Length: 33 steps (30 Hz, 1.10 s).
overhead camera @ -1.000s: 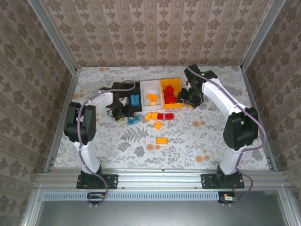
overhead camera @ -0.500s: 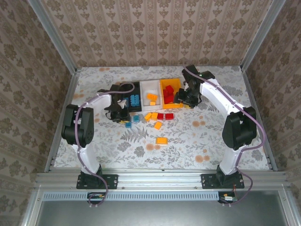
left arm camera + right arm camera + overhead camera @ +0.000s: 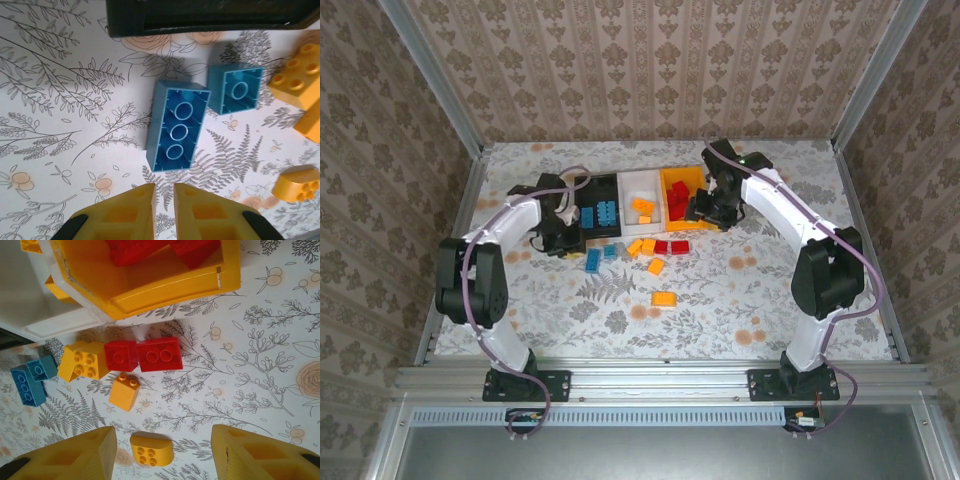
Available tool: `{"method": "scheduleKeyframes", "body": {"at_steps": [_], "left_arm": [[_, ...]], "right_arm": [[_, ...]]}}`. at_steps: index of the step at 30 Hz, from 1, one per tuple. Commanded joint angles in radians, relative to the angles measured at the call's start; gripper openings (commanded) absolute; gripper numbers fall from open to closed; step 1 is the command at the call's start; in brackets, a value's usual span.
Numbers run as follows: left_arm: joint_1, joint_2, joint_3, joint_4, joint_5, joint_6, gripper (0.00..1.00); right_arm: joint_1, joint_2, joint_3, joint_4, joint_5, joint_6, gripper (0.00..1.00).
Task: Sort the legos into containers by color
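Your left gripper (image 3: 163, 189) is clenched. Its two yellow fingers (image 3: 127, 212) stand almost together, with only a thin slit between them, and they hold nothing. Just ahead of the tips lies a long blue brick (image 3: 177, 125), hollow side up, flat on the table (image 3: 60, 115). A short blue brick (image 3: 235, 90) lies just beside it, ahead and to the right, also hollow side up. Further ahead you see the wall of the black bin (image 3: 200, 17). To the right of the fingers are orange bricks (image 3: 295, 75), apart from the blue ones.

Your right gripper (image 3: 164, 434) is released, with its fingers wide apart and empty. Between the tips lies a rounded orange brick (image 3: 151, 449). Ahead of it is a small orange brick (image 3: 123, 391), then two red bricks (image 3: 160, 354) touching side by side, with a bigger orange block (image 3: 84, 360) against their left. Beyond these stands the orange-yellow bin (image 3: 175, 287) with red pieces (image 3: 150, 247) inside. The white bin (image 3: 50, 310) joins it on the left.

In the top view, blue pieces (image 3: 597, 212) lie in the black bin and orange pieces (image 3: 644, 207) in the white bin.
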Motion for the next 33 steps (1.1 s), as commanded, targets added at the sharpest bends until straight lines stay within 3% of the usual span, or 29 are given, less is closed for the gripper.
{"method": "scheduleKeyframes", "body": {"at_steps": [1,4,6,8,14,29,33], "left_arm": [[0.017,-0.035,0.058,-0.047,0.053,0.010,0.17],[0.018,-0.029,0.091,-0.048,0.070,0.010,0.20],[0.013,-0.014,0.093,-0.051,0.070,0.028,0.41],[-0.002,-0.004,0.072,-0.053,0.057,0.048,0.49],[-0.088,0.013,0.012,-0.037,-0.019,0.091,0.62],[-0.134,0.125,-0.038,0.027,-0.100,0.106,0.61],[-0.140,0.159,-0.036,0.046,-0.097,0.104,0.45]], "right_arm": [[0.010,0.000,-0.016,0.001,0.015,0.018,0.53],[0.016,0.001,-0.017,-0.001,0.018,0.019,0.53],[0.019,-0.002,-0.020,-0.002,0.021,0.017,0.53],[0.021,-0.007,-0.025,-0.003,0.024,0.016,0.53],[0.022,-0.032,-0.064,0.007,0.033,0.021,0.53],[0.030,-0.053,-0.086,0.009,0.024,0.034,0.54],[0.038,-0.057,-0.090,0.009,0.022,0.040,0.54]]}}
